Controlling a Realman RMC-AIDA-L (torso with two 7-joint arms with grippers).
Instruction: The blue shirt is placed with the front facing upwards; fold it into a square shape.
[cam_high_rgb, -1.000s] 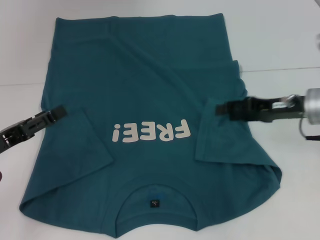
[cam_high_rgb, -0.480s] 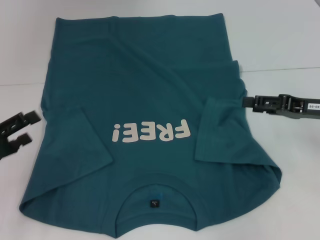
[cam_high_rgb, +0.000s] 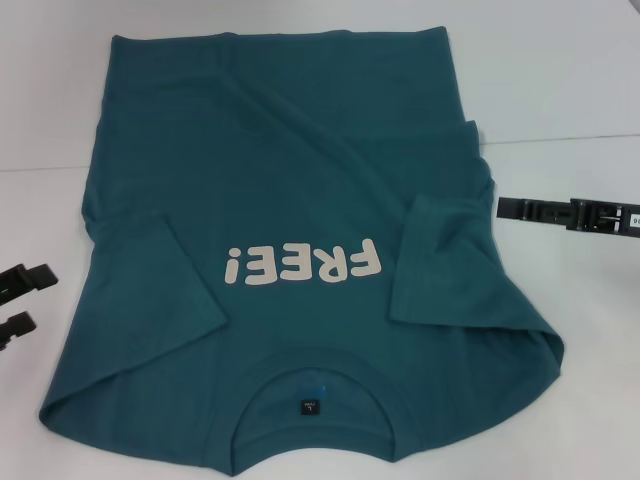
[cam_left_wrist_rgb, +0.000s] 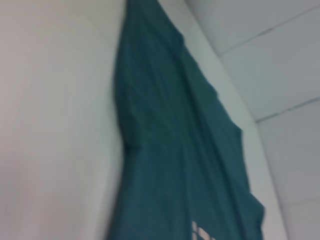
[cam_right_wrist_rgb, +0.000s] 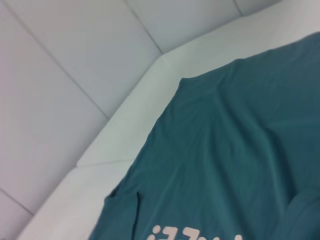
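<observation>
The blue shirt (cam_high_rgb: 290, 170) lies flat on the white table, front up, collar and dark neck label (cam_high_rgb: 309, 407) toward me. The off-white "FREE!" lettering (cam_high_rgb: 303, 266) shows on the chest. Both sleeves are folded inward onto the body, the left one (cam_high_rgb: 150, 290) and the right one (cam_high_rgb: 450, 270). My left gripper (cam_high_rgb: 20, 298) is open and empty just off the shirt's left edge. My right gripper (cam_high_rgb: 505, 209) is empty, just off the shirt's right edge near the folded sleeve. The shirt also shows in the left wrist view (cam_left_wrist_rgb: 185, 165) and the right wrist view (cam_right_wrist_rgb: 240, 165).
The white table (cam_high_rgb: 560, 90) surrounds the shirt, with bare surface to the left, right and behind it. A white panelled wall (cam_right_wrist_rgb: 75, 60) stands past the table's far edge.
Both grippers have pulled outward off the shirt, the left one to the left edge of view, the right one to the right. The sleeves stay folded in place.
</observation>
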